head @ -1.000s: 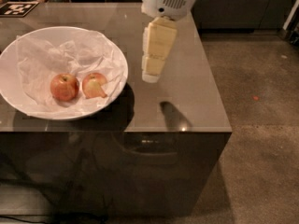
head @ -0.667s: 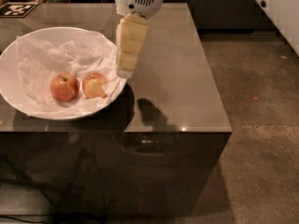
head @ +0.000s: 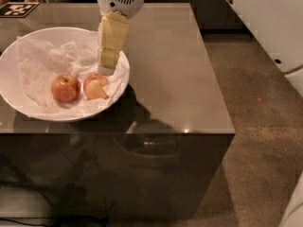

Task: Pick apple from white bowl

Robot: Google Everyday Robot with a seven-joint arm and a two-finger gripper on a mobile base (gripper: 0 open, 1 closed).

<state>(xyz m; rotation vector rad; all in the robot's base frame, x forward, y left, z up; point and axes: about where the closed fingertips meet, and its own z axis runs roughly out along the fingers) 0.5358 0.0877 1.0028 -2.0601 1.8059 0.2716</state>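
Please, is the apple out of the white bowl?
No; the apple lies in the white bowl, and the tool hangs over that bowl.

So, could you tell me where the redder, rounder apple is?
In the camera view, the apple lies in the white bowl on the left, just left of the smaller apple; the hand hangs over the bowl's right side.

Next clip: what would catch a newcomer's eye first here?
The big white bowl at the left of the dark table, lined with crumpled tissue, holds two apples side by side: the redder apple on the left, a smaller apple with a pale patch on the right. The robot's hand hangs over the bowl's right rim, just above the smaller apple.
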